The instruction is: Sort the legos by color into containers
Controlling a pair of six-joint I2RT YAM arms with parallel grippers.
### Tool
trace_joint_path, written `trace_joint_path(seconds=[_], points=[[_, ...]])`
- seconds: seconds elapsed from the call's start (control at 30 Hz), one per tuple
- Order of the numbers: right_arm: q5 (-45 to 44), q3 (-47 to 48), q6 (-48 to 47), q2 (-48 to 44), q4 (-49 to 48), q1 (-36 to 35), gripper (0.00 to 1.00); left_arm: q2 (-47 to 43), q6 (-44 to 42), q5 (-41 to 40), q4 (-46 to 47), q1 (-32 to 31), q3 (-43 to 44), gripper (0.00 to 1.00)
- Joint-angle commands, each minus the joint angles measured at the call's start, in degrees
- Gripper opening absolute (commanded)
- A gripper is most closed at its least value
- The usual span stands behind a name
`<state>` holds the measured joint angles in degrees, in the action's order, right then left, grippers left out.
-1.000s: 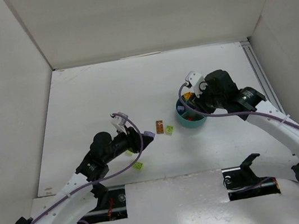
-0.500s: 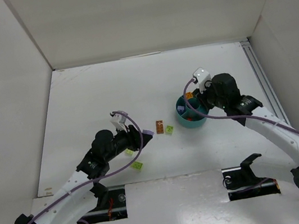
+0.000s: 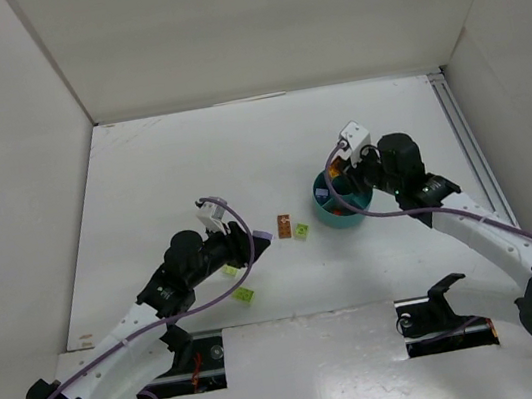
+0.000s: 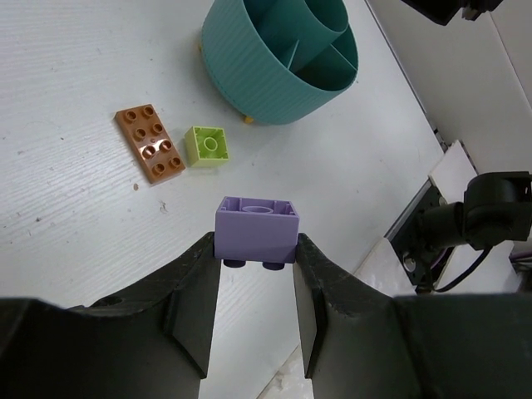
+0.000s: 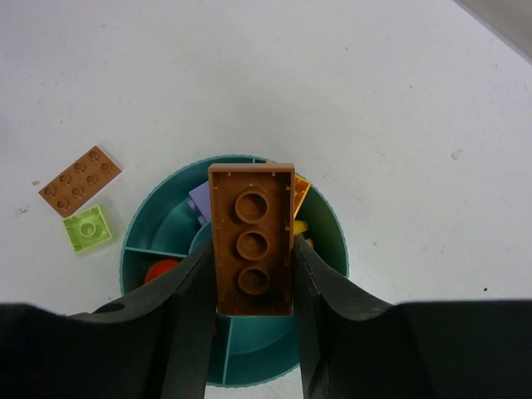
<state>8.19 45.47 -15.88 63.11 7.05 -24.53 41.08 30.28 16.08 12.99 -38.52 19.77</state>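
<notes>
1. The teal bowl [image 4: 258,79] sits right of centre, its compartments already holding purple, orange and yellow bricks.
2. The right gripper [image 5: 251,274] hangs above the bowl, clamped on a brown plate [image 5: 250,237], apparently poised for a drop.
3. The left gripper [image 4: 256,253], nearer and to the left, pinches a purple brick [image 4: 256,224] by its sides, lifted for carrying.
4. A loose brown plate [image 4: 150,143] and a lime brick [image 4: 207,146] lie unsorted just left of the bowl.

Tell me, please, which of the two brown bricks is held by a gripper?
The brown brick in the right gripper, above the teal bowl. The other brown brick lies flat on the table, beside a lime brick.
</notes>
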Motion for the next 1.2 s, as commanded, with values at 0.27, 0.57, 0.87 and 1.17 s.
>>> trace_joint_path(seconds=[0.27,0.57,0.87,1.17], points=[[2.4,-2.4,0.8,1.3,-6.3,1.5,0.26,-0.4,-0.7,-1.5,0.6,0.0,3.5,0.00],[3.0,-2.9,0.8,2.5,-6.9,2.1,0.28,0.1,-0.7,-2.5,-0.4,0.0,3.5,0.00],[4.1,-3.5,0.8,3.7,-8.6,2.6,0.28,0.1,-0.7,-3.6,-0.4,0.0,3.5,0.00],[4.7,-4.5,0.2,4.2,-8.6,3.2,0.28,0.7,-0.7,-4.1,-1.0,0.0,3.5,0.00]])
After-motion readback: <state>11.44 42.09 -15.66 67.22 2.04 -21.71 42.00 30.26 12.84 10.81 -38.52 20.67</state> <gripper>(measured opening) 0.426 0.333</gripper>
